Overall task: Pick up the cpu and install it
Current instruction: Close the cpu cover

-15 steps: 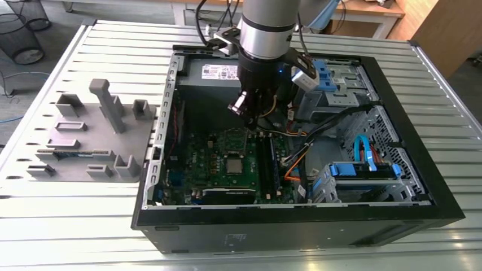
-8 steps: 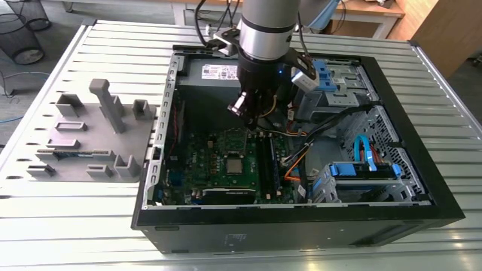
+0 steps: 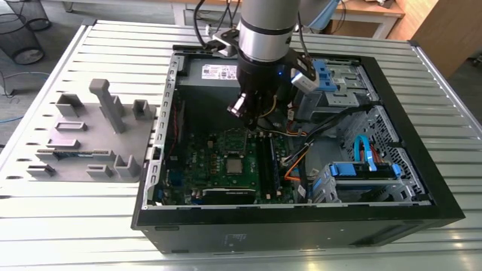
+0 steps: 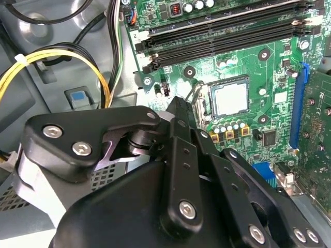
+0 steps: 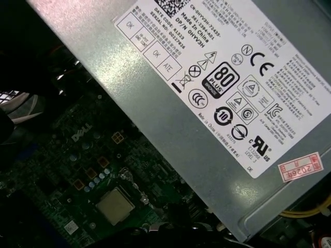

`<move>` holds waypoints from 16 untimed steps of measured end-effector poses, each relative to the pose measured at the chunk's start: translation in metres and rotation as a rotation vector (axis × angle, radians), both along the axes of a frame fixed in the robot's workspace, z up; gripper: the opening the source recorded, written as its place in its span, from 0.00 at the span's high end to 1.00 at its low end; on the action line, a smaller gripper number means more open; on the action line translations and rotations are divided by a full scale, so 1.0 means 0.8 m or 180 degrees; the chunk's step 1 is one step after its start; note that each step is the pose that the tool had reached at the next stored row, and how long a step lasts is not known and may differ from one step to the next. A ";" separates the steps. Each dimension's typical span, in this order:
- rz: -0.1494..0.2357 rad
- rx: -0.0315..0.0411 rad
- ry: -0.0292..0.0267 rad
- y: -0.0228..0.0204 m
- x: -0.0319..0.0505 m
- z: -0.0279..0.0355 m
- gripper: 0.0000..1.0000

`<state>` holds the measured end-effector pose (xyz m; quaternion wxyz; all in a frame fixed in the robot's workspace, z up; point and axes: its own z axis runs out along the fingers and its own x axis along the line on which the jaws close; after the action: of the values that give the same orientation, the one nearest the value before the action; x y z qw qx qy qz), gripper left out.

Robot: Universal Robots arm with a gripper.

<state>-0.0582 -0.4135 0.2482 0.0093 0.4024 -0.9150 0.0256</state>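
Note:
The cpu [image 3: 236,165] is a small silver square lying flat in its socket on the green motherboard [image 3: 203,169] inside the open computer case [image 3: 301,231]. Both wrist views show the cpu [image 4: 230,98] [image 5: 115,205] seated inside the socket frame. My gripper [image 3: 254,119] hangs on the arm above the motherboard, a little beyond the socket toward the power supply [image 3: 214,70]. In the second wrist view the black gripper [image 4: 178,103] points toward the socket from a short distance and touches nothing.
Long black memory slots [image 4: 222,31] run beside the socket. Yellow and black cables [image 4: 51,62] lie next to the gripper. The grey power supply [image 5: 207,93] is close by. A blue drive cage [image 3: 365,169] sits on the exterior view's right, a grey parts fixture [image 3: 90,138] on its left.

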 end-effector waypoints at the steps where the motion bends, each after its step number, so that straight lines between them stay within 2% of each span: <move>1: 0.0000 0.0009 -0.0002 -0.0007 0.000 0.0000 0.89; 8: 0.0003 0.0063 -0.0014 -0.0054 -0.001 0.0003 0.89; 16: 0.0005 0.0064 -0.0026 -0.0115 -0.002 0.0013 0.89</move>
<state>-0.0595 -0.4227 0.2492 0.0015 0.4031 -0.9150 0.0181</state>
